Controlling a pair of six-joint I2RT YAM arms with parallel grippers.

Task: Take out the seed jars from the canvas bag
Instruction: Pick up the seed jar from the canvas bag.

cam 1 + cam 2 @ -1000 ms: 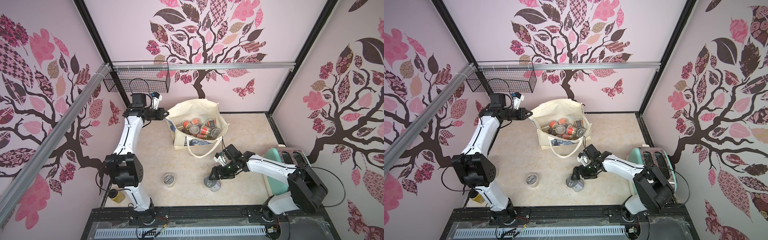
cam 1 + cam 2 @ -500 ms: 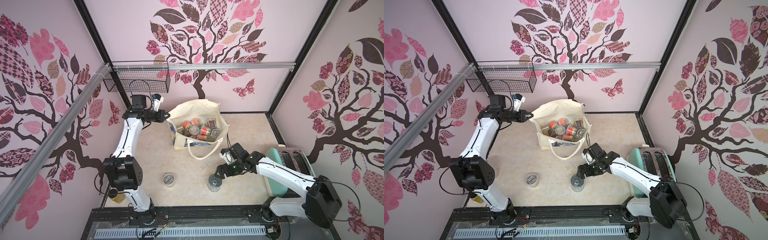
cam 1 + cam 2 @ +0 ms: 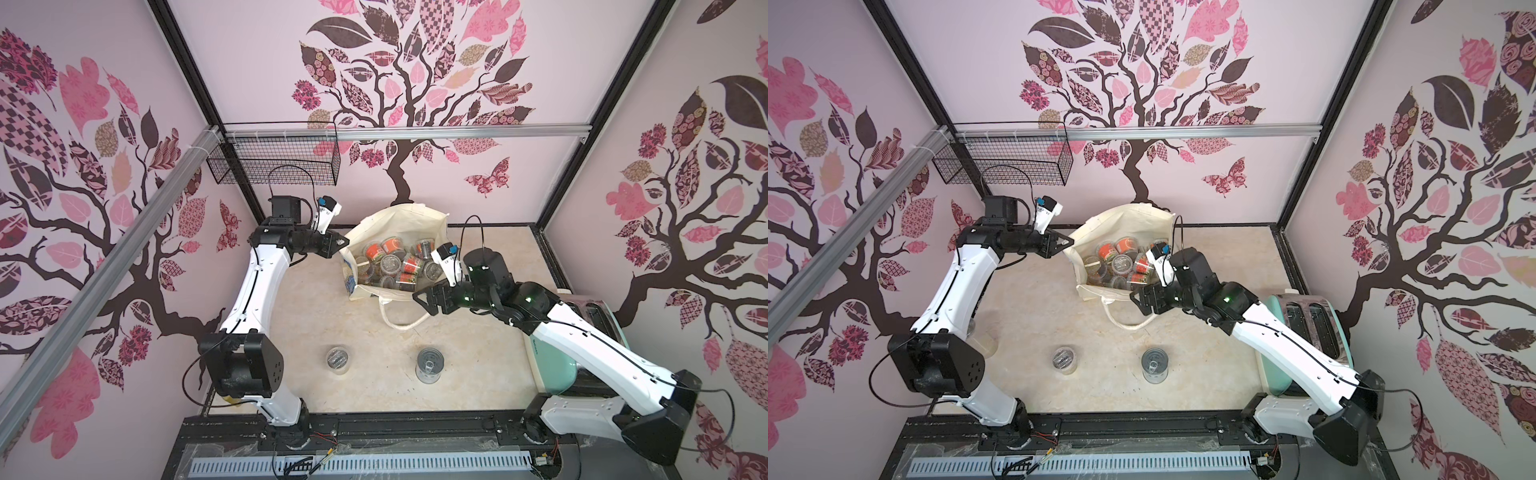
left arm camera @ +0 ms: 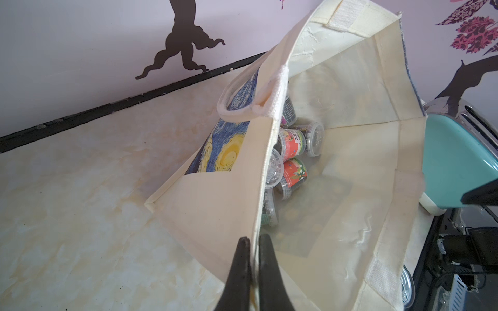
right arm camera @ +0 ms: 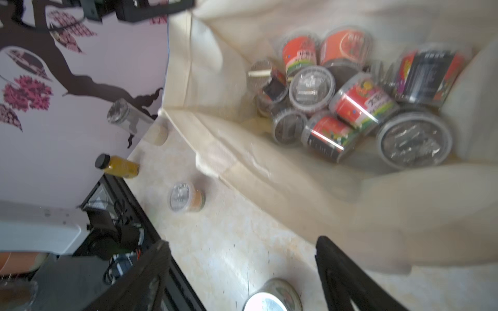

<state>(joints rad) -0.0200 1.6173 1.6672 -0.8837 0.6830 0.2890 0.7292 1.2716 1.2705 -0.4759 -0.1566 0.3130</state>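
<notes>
My left gripper (image 4: 252, 239) is clamped on the rim of the canvas bag (image 3: 415, 216); I judge this holds the mouth open. My right gripper (image 3: 420, 296) hangs empty with its jaws wide just beside the bag's front edge, placed for a pick. Most seed jars (image 3: 395, 264) lie heaped inside the bag. Two loose jars (image 3: 337, 359) stand on the surface (image 3: 307, 316) in front of the bag.

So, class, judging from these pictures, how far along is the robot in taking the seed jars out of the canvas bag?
Done: two seed jars stand on the table, in front of the canvas bag. In hand: no jar; the right claw is open and empty by the bag's mouth, while the left claw pinches the bag's rim. Left: many more jars lie piled inside.
</notes>
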